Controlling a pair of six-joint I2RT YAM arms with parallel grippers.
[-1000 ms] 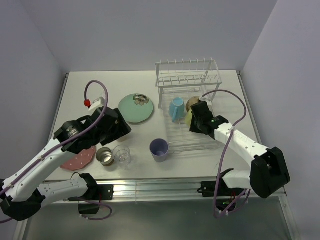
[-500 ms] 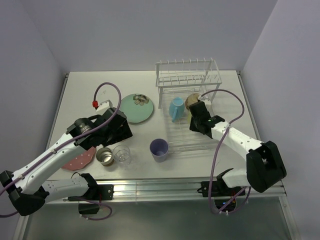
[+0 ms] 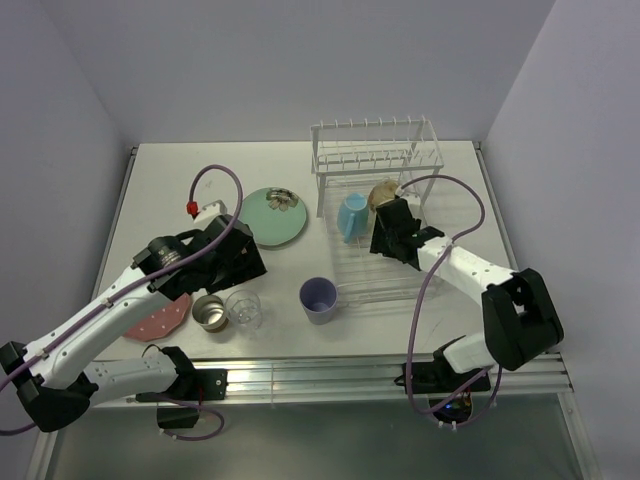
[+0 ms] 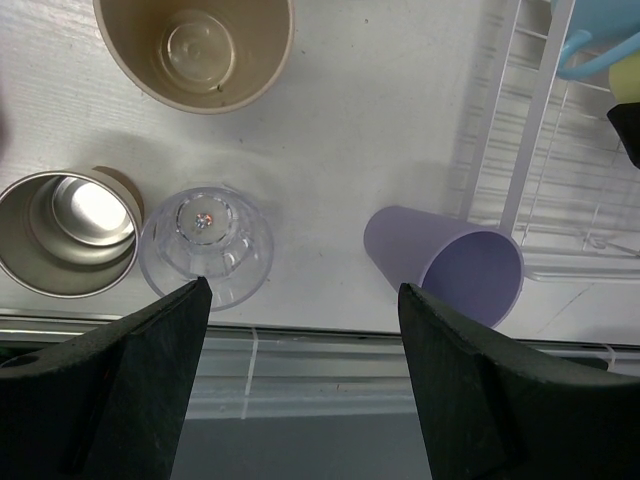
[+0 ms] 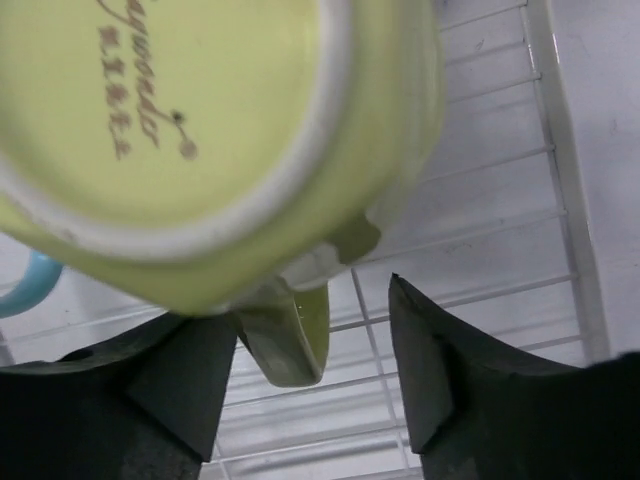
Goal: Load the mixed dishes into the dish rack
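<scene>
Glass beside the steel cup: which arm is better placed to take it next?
Left. The left gripper, open, hangs right above the glass; the right gripper is away over the rack, at the yellow cup.

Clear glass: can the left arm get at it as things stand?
Probably yes: left gripper hangs open above the clear glass, nothing over it; the steel cup close beside may crowd a finger.
</scene>
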